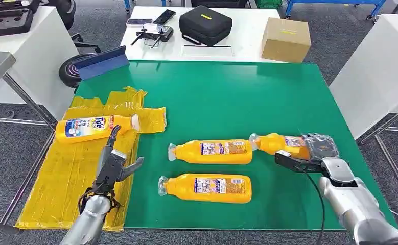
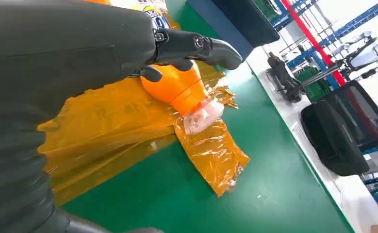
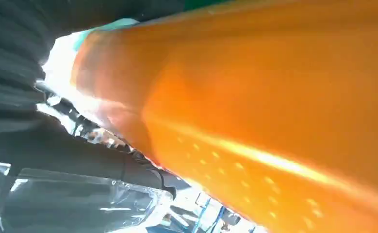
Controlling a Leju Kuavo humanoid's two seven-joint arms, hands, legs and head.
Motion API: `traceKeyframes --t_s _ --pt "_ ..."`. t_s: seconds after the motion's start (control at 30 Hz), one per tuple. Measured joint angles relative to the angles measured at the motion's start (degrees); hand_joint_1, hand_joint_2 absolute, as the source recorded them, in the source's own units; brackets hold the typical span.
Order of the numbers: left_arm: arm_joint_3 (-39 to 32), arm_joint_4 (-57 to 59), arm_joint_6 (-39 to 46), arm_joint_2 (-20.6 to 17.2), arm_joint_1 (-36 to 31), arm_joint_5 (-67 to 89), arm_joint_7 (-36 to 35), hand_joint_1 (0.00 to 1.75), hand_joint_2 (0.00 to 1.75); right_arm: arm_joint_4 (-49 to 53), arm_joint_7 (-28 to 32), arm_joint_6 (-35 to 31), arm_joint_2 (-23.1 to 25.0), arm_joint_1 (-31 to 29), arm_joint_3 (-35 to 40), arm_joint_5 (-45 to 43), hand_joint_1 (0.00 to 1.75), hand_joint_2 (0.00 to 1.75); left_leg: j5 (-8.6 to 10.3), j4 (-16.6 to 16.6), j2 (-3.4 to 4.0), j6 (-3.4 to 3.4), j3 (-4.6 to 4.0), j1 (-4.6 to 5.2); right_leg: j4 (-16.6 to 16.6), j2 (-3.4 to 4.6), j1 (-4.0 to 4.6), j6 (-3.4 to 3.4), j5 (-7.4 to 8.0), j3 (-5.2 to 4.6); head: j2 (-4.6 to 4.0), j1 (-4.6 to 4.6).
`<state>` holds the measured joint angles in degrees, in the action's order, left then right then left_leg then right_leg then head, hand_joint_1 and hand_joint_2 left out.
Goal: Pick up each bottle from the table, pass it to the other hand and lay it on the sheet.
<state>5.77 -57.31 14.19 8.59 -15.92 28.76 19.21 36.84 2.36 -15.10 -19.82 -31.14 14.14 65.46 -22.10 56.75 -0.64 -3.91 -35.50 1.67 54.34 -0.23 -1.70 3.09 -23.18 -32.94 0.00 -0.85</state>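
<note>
Lying at about 4 o'clock on the green table, bottle 1 has its long axis running 3-to-9 o'clock, cap toward 9. The right hand is wrapped around its base end; the right wrist view shows dark fingers pressed against the orange body, so this hand holds bottle 1, and the table contact cannot be judged. The left hand is well apart, at 8 o'clock, fingers spread and empty, fingertips just beside the bottle on the sheet. The coming handover therefore turns on carrying bottle 1 toward 9 o'clock, cap leading, to the left hand.

Bottle 1 is orange plastic with a printed label and a clear-wrapped cap. 2 matching bottles, the centre bottle and the near bottle, lie parallel between the hands. The yellow sheet covers the table's 9 o'clock edge.
</note>
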Motion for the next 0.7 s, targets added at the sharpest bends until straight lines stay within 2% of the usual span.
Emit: traceKeyframes --t_s 0.13,0.37,0.6,0.7 --pt "-0.2 -0.3 0.7 0.1 0.4 0.3 -0.4 0.00 1.75 10.0 0.6 -3.7 2.4 5.2 -5.5 -5.5 1.75 1.75 -0.01 0.0 -0.05 0.02 -0.13 -0.09 0.0 -0.10 0.09 -0.01 -0.02 -0.07 0.00 -0.02" --pt "-0.6 -0.5 1.7 0.3 1.9 0.5 -0.1 0.00 1.75 29.1 -3.4 -6.9 8.0 14.0 -11.6 -2.7 1.75 1.75 -0.08 0.0 -0.08 0.11 -0.28 -0.14 0.0 -0.11 0.09 -0.06 -0.10 -0.27 0.00 -0.02" --pt "-0.9 -0.7 2.8 0.3 2.4 0.6 -0.1 0.00 1.75 35.9 -5.4 -9.7 10.9 16.3 -12.8 1.6 1.75 1.75 -0.08 0.0 -0.06 0.10 -0.31 -0.11 0.0 -0.07 0.05 -0.06 -0.08 -0.27 0.00 -0.02" --pt "-1.1 -1.4 2.6 0.3 3.1 0.6 -0.1 0.00 1.75 37.8 -3.3 -9.9 12.5 16.3 -12.8 -3.4 1.75 1.75 -0.07 0.0 -0.06 0.10 -0.30 -0.11 0.0 -0.08 0.05 -0.06 -0.08 -0.28 0.00 -0.02"
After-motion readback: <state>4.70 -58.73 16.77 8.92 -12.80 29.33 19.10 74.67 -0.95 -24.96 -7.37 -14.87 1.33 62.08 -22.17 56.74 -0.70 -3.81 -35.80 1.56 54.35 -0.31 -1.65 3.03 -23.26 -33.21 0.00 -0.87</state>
